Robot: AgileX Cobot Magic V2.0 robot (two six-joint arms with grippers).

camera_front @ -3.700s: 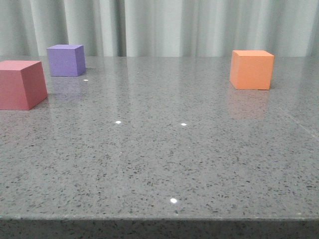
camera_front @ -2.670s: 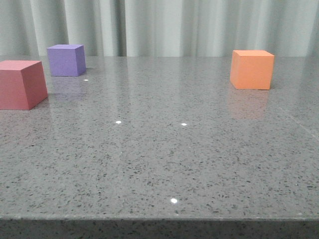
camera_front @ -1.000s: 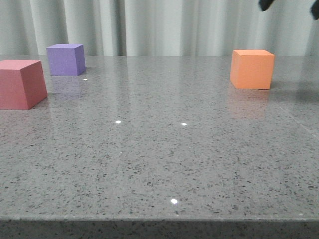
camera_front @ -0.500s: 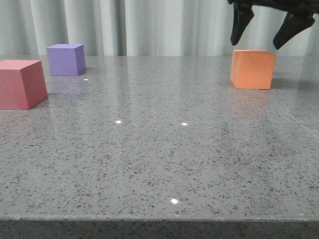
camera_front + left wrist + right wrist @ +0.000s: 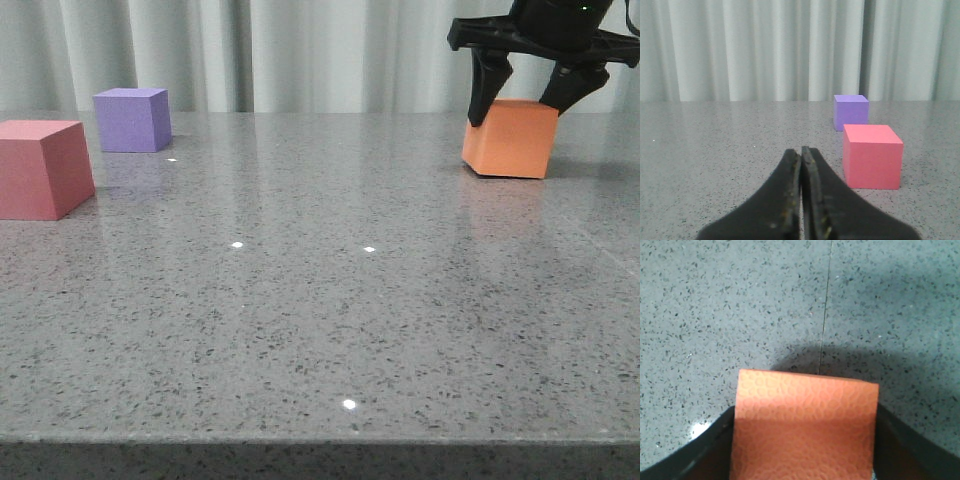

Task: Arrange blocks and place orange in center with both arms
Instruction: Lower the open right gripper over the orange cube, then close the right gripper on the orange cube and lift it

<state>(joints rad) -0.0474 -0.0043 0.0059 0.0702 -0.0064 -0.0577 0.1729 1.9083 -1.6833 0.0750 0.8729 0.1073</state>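
Three cubes are seen on the surface (image 5: 320, 300). The orange (image 5: 508, 138) sits between the fingers of the right claw (image 5: 524, 104), seemingly clamped and slightly tilted. The left claw (image 5: 801, 165) is pressed together, with the red cube (image 5: 872, 156) and purple cube (image 5: 850, 111) ahead. Centring is judged undone.

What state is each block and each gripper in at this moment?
orange block: tilted, between the right gripper's jaws, which sit against two opposite sides.
purple block: flat on the table, untouched.
pinkish-red block: flat on the table, untouched, apart from the purple one.
right gripper: jaws closed on the orange block.
left gripper: jaws shut, empty.
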